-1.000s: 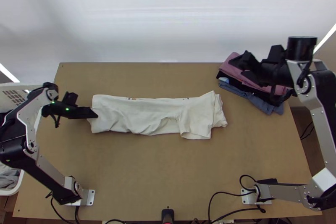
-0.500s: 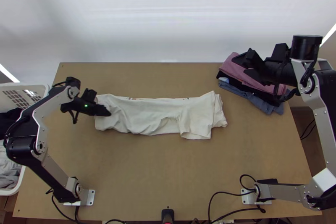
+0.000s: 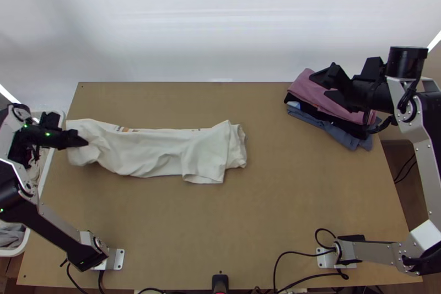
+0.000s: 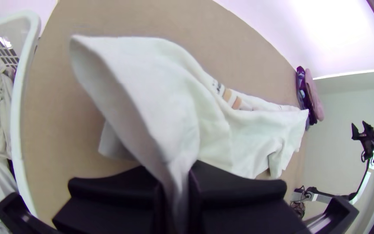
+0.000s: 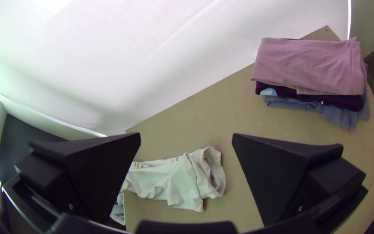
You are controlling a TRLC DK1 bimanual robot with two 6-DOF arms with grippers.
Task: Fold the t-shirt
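- Left hand point(image 4: 174, 175), black and broad-fingered: closed on a pinch of the off-white cotton t-shirt point(image 3: 160, 153), just in from its left end. We cannot tell whether every layer is caught.
- We judge the step to be placing and straightening the strip ahead of the cross fold. We advise a low, level pull along its length, with the pinch kept firm; too much lift would skew the layers.
- We would smooth the gripped end before release, and keep it off the white plastic basket point(image 4: 17, 117) beside it.
- T-shirt: on the table point(image 3: 237, 228), left of the middle, in a long narrow band. The held end is raised and gaping, the middle rumpled. Small dark and orange marks run along the far edge; a sleeve-like flap juts nearward by the uneven right end.
- Right hand point(image 5: 186, 141), black: spread and holding nothing, by the stack of folded clothes point(image 5: 308, 65).
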